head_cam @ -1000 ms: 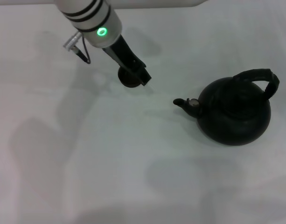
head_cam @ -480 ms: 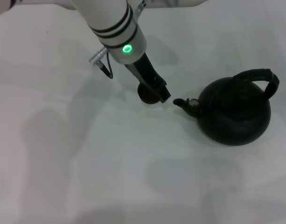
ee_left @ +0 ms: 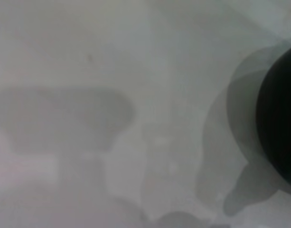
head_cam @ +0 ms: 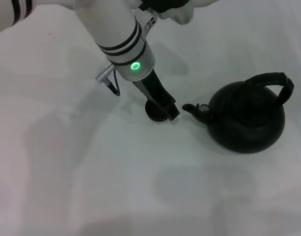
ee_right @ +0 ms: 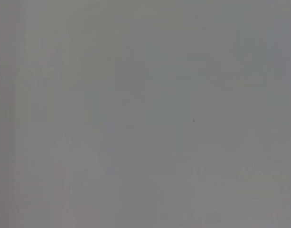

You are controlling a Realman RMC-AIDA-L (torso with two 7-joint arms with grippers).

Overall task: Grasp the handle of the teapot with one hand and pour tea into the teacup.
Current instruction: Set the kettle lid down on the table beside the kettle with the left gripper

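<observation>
The pale worktop (head_cam: 91, 187) fills the head view, bare apart from soft grey shadows, and it is all that the right wrist view shows, as a flat grey field. The left arm (head_cam: 121, 39) reaches in from the upper left, a white cylinder with black bands and a green ring light, its upper part cut off by the top edge. The right arm shows in no view.

The teapot (head_cam: 248, 120) sits on the right of the worktop, a round matte black body resting upright. The handle of the teapot (head_cam: 278, 81) arches over its top, free of any contact. Its short spout (head_cam: 192, 108) points toward the left arm.

The left end effector (head_cam: 165, 105) is down at the worktop just beside the spout tip, apart from it by a narrow gap. Its black fingers overlap the teacup (head_cam: 156, 112), hiding most of the rim; they seem to be clamped on the cup, though the contact itself is too dark to make out. In the left wrist view a blurred black curved edge (ee_left: 280, 118) intrudes at one side, probably the cup, cut off by the frame. Whether the cup holds liquid cannot be seen.
</observation>
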